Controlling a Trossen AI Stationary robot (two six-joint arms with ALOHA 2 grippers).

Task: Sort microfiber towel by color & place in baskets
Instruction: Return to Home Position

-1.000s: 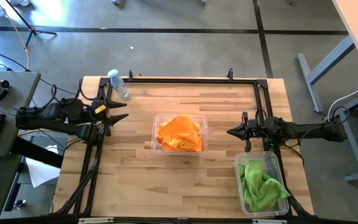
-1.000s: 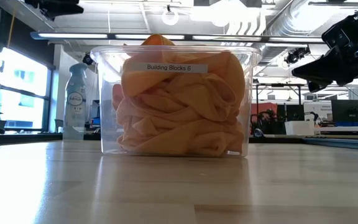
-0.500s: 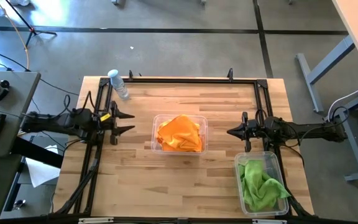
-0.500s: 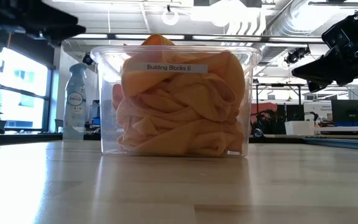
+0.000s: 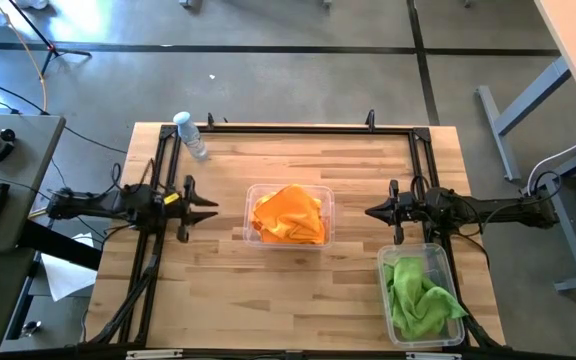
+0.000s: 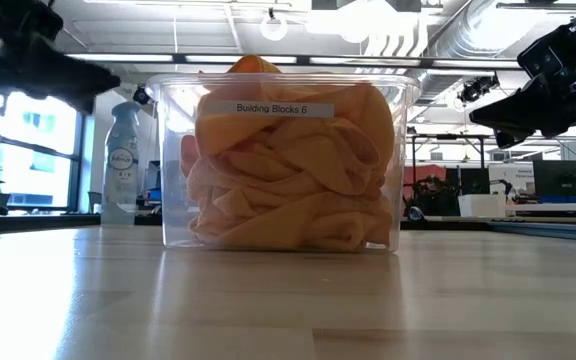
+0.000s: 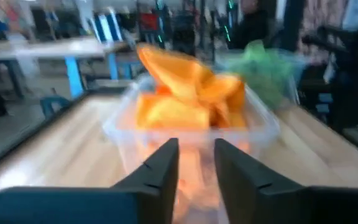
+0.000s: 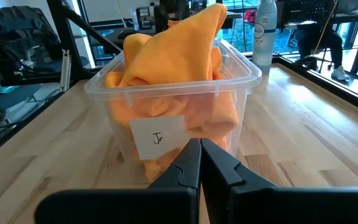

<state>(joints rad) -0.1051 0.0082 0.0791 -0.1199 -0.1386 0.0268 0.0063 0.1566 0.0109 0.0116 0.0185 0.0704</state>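
The orange-towel basket bears labels "Building Blocks 6" and handwritten "Jr".

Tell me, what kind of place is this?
Probably a robot lab or workshop: bare ducts overhead, screens on desks behind, and a left arm and right arm at a wooden table.

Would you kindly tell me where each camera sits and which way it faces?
High view: overhead, straight down on the table; left gripper and right gripper flank the orange-towel basket.
Low view: table height, level at that basket; arm parts up top.
Left wrist view: past open fingers toward the basket.
Right wrist view: past shut fingers, opposite side.
Shared: all see that basket.
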